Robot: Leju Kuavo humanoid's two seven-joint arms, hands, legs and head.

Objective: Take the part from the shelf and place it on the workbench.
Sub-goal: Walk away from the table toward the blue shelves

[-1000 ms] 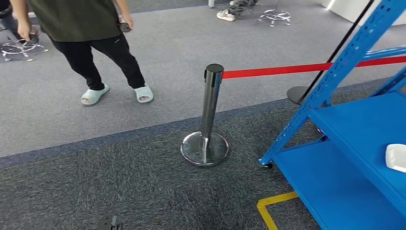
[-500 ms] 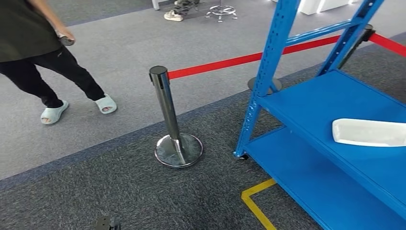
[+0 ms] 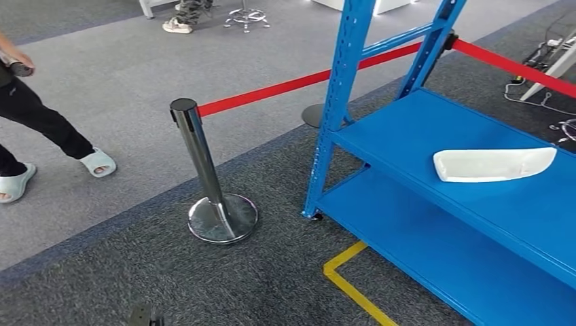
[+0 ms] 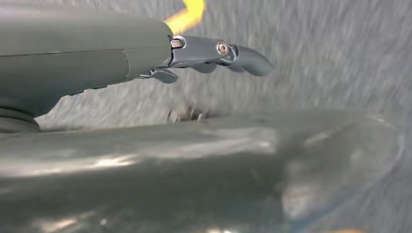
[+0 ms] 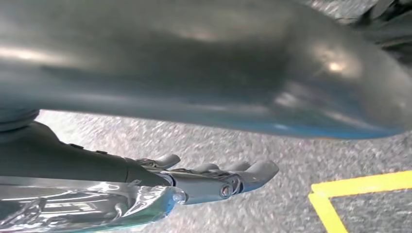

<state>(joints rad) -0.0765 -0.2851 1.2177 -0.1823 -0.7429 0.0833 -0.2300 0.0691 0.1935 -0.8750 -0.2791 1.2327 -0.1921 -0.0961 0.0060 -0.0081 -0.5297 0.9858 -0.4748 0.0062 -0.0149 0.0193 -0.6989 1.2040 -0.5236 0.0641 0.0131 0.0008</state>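
Part (image 3: 492,165): one white, smooth, boat-shaped tray on the blue metal shelf (image 3: 435,129). Left hand (image 4: 204,56) and right hand (image 5: 214,179) hang empty, fingers loosely extended.

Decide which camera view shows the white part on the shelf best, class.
The head view: the part lies whole on the blue shelf, nothing covering it. Both wrist views look down at carpet past the left hand and right hand.

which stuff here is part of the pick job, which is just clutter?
Job: white curved plastic part; blue metal shelf; left hand and right hand, both holding nothing.
Clutter: chrome stanchion post; red barrier belt; yellow floor tape; person's legs.
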